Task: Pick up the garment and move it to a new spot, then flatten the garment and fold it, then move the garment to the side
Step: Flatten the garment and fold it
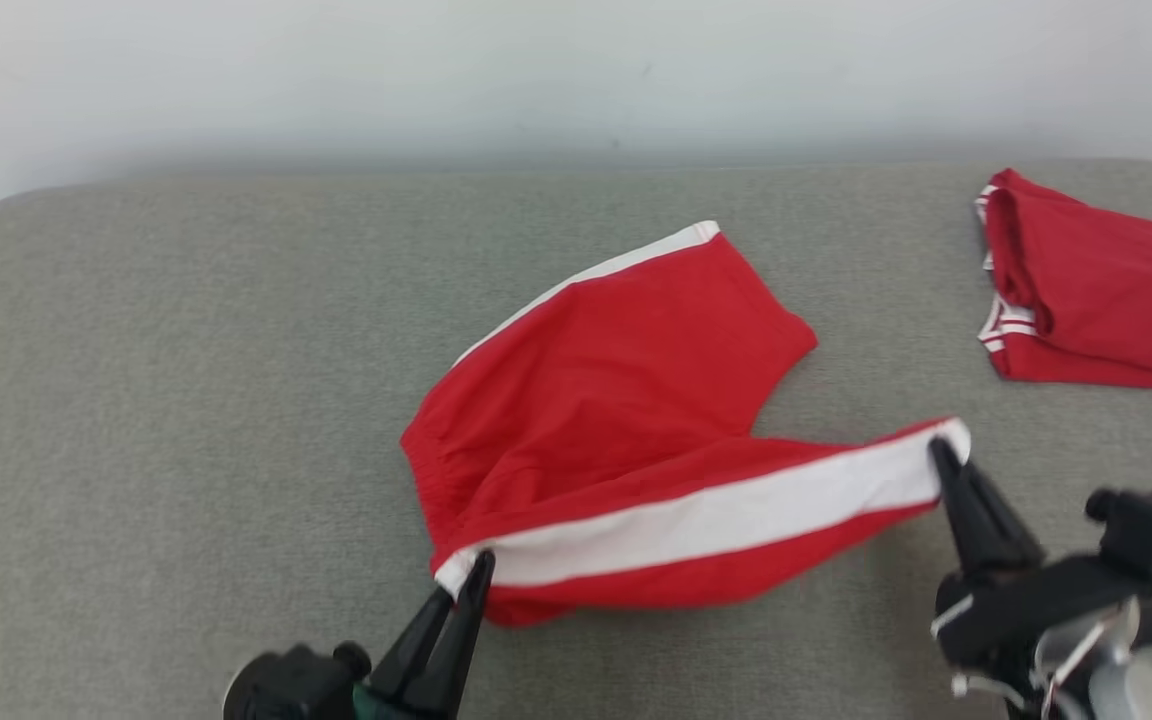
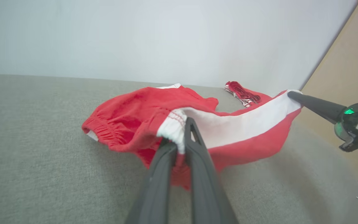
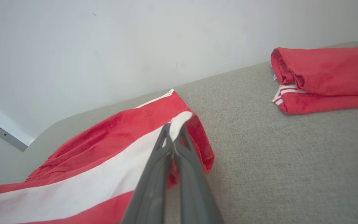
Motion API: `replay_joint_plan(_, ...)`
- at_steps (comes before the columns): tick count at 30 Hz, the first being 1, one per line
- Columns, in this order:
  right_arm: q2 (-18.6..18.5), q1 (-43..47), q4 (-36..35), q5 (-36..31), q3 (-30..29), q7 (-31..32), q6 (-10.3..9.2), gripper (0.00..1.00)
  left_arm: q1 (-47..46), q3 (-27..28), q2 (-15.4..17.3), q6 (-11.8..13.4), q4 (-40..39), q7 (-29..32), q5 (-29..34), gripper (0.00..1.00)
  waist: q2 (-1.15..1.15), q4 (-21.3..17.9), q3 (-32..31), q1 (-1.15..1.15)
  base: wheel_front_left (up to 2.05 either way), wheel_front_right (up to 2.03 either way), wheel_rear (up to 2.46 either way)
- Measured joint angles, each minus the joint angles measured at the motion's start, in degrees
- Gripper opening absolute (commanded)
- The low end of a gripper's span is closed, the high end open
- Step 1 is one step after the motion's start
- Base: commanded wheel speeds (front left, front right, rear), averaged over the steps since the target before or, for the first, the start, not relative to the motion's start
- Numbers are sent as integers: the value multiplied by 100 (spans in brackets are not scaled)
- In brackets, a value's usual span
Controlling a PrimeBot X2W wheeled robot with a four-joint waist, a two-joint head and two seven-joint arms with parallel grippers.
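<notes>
Shorts [image 1: 616, 400] lay mid-table [image 1: 136, 400], near leg lifted. Left gripper [image 1: 471, 575] clenched the waistband corner, right gripper [image 1: 938, 455] the hem. Lowering both ends level, stripe taut, looked likeliest to flatten it.

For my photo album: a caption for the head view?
Left gripper and right gripper hold red shorts over grey surface.

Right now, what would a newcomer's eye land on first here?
The red shorts in the middle of the grey table stand out first. Their white side stripe is stretched between the left gripper, shut on the waistband corner, and the right gripper, shut on the leg hem. Next comes a folded red garment, lying apart at the far right.
</notes>
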Motion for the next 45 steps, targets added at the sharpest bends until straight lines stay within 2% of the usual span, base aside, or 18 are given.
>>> replay_joint_plan(7,-272,-1536,893,-148,154,213,0,0,-807,99,-272,-2,377,0,-87,0,1,274,172,1,0,0,0)
replay_joint_plan(19,-410,-4031,3123,-475,683,325,0,0,-2313,73,-495,-9,1344,0,-178,0,1,608,800,2,0,0,0)
replay_joint_plan(30,-256,-5458,4865,-792,998,-214,0,0,-3060,124,-702,-10,2030,0,-135,0,1,843,1364,2,0,0,0)
replay_joint_plan(37,-171,-5927,5582,-849,1147,-634,0,0,-3221,271,-780,-10,2189,0,-20,0,1,910,1564,2,0,0,0)
replay_joint_plan(38,-167,-5968,5655,-849,1162,-723,0,47,-3223,288,-781,-10,2208,0,12,31,2,907,1572,2,0,0,0)
replay_joint_plan(39,-155,-6005,5734,-849,1187,-787,0,100,-3223,307,-782,-10,2249,0,60,84,2,900,1572,2,0,0,0)
replay_joint_plan(40,-141,-6026,5809,-847,1216,-836,0,100,-3222,316,-784,-10,2287,0,94,100,2,893,1565,2,0,0,0)
replay_joint_plan(45,-94,-6034,6038,-722,1425,-1078,0,100,-3167,367,-781,-10,2278,0,267,100,2,833,1456,1,0,0,0)
